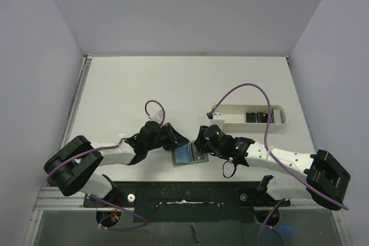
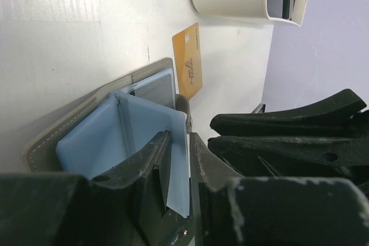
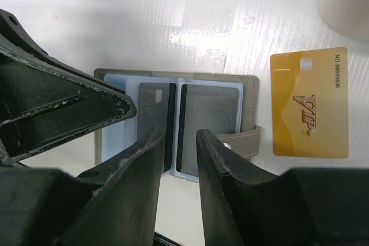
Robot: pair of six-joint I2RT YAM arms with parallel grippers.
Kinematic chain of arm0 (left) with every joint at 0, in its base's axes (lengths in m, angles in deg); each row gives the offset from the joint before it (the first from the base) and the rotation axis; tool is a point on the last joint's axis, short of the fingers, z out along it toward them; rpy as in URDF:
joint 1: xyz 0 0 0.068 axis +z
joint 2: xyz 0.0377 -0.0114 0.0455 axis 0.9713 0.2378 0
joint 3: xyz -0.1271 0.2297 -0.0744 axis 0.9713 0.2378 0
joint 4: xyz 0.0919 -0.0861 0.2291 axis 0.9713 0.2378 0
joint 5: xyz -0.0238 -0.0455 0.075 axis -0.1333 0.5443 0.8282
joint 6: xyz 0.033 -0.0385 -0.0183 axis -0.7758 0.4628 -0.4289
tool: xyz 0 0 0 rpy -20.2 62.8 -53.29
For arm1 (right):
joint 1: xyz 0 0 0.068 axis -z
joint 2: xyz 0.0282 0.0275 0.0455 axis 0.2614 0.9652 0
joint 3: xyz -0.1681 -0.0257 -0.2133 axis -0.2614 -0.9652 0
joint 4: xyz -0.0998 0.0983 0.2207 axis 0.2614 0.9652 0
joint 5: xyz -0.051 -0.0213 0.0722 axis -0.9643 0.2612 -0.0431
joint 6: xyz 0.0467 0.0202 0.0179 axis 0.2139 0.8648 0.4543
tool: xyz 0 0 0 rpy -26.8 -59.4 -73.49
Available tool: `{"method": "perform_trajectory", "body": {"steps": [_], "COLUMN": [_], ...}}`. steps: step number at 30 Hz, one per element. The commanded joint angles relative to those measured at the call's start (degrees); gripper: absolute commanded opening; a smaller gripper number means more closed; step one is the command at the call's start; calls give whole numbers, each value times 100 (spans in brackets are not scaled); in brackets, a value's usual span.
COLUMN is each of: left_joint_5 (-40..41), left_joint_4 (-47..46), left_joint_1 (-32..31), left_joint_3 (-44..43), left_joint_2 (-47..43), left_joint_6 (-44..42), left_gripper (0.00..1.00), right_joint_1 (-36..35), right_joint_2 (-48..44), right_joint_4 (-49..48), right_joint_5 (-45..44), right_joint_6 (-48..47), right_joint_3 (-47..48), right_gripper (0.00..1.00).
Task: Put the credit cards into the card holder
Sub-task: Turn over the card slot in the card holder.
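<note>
Near edge, between my grippers: card holder [image 1: 190, 154] lies open, grey-olive cover, light blue pockets.
Left gripper [image 2: 180, 142]: jaws pinching a blue leaf of it.
Right gripper [image 3: 176, 136]: jaws slightly apart, empty, above its spine.

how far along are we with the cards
Done: two dark cards sit in the open card holder. In hand: left gripper straddles a blue sleeve; right gripper hovers open. Left: a gold card beside the holder, more dark cards in the white tray.
</note>
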State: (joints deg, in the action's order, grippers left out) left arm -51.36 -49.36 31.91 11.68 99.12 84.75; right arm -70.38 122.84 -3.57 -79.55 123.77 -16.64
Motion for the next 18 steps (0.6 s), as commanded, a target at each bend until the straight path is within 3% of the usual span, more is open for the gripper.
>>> {"method": "perform_trajectory", "body": {"steps": [1,5,12,18], "left_joint_5": [62,61,92,118], "left_joint_4": [-116,-34,10,61], "left_joint_1": [-40,-49,-88,-110], "left_joint_3": [-269,-325,-352,-369], "left_joint_2": [30,79,111,98], "left_joint_6": [-169,-211,-212,-221], "left_gripper": [19,26,26,26], "right_joint_1": [-88,-132,-201,-235], "right_joint_2": [-250,-221,-92,66], "right_joint_4": [-153,-268,-420,-471], "right_joint_5": [172,425,607,581], "right_joint_6": [-101,-131,-114,-95], "right_joint_3": [129,146,175,232], "right_gripper": [33,38,46,46]}}
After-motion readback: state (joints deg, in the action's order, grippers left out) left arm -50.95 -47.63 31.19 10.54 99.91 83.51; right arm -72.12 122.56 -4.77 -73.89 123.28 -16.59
